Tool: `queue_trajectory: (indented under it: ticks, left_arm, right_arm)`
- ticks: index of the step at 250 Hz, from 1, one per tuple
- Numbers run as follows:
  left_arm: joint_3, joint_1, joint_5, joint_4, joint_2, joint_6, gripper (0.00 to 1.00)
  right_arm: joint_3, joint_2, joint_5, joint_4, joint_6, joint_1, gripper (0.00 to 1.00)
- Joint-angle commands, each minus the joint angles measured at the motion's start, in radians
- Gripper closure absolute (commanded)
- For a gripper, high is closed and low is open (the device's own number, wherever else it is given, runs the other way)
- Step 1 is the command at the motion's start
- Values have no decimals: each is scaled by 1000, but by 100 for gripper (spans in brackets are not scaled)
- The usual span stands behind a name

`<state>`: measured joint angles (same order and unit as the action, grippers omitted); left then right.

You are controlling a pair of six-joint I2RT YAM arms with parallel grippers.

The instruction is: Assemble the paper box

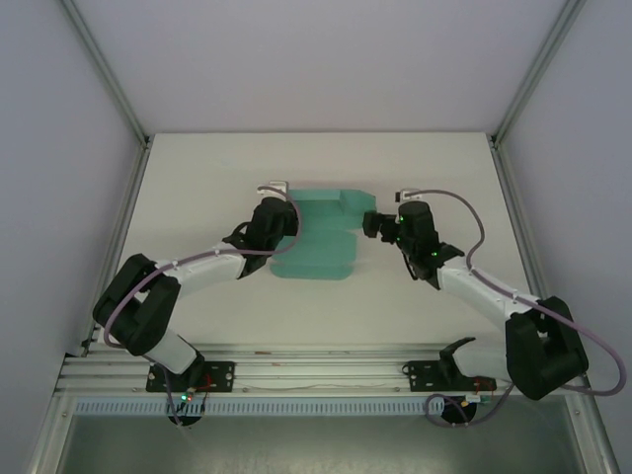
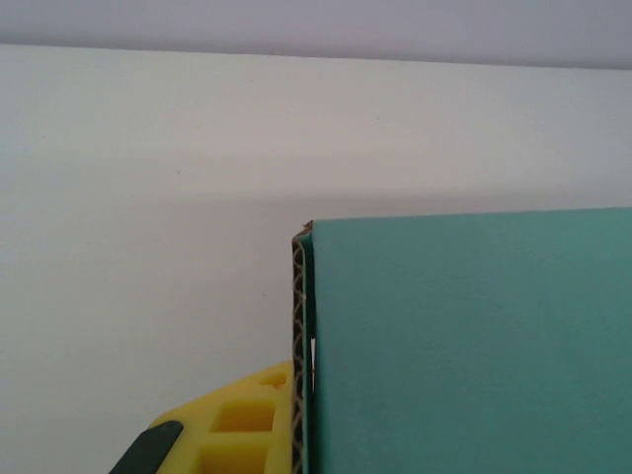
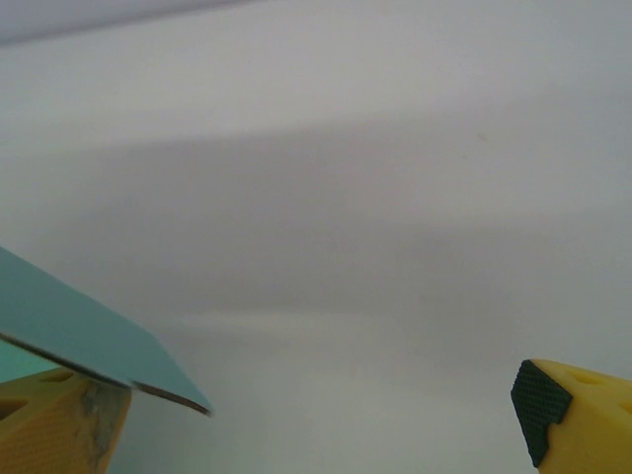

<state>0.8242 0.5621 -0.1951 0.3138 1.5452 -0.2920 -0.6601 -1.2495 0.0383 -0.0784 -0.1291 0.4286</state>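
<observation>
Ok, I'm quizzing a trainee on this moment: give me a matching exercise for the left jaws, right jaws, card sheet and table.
1 left jaws
2 right jaws
3 card sheet
4 table

a white
b teal
c wide open
d shut on the sheet's edge

Pairs: 1-d, 2-c, 3-b, 4-a

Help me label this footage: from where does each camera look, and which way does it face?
Top external: above and behind the arms, looking down on the table; both arms show, left tool and right tool flanking the paper box.
Left wrist: on the left arm, facing along the table; one yellow finger against the box edge.
Right wrist: on the right arm, facing across the table; two spread yellow fingers, a box corner.
Shared: all three see the teal box.
</observation>
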Motion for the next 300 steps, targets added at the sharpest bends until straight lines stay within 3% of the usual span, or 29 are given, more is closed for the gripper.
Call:
queue_trajectory:
  ticks: [1,60,197,224,265,300]
  left_arm:
    - [35,-6,-8,-22,-40,-27,100]
    - [38,-7,-6,-27,-40,-23,100]
    - [39,-7,15,-12,-31,-48,100]
    - [44,-7,14,-13,-25,-67,100]
    - [46,-6,17,-18,-22,-77,100]
    - [38,-7,-4,-28,-26,-67,100]
  right_arm:
    - [-1,-19,-43,46,30,-3,0]
    - [-81,-127,-17,66,35,-9,0]
    - [-151,-251,309,-178,-20,9,0]
    - [-174,-304,259,-207,-21,47,0]
    - [-192,-344,-25,-238,-28,113,0]
    - [-155,-288,-61,-218,-27,113,0]
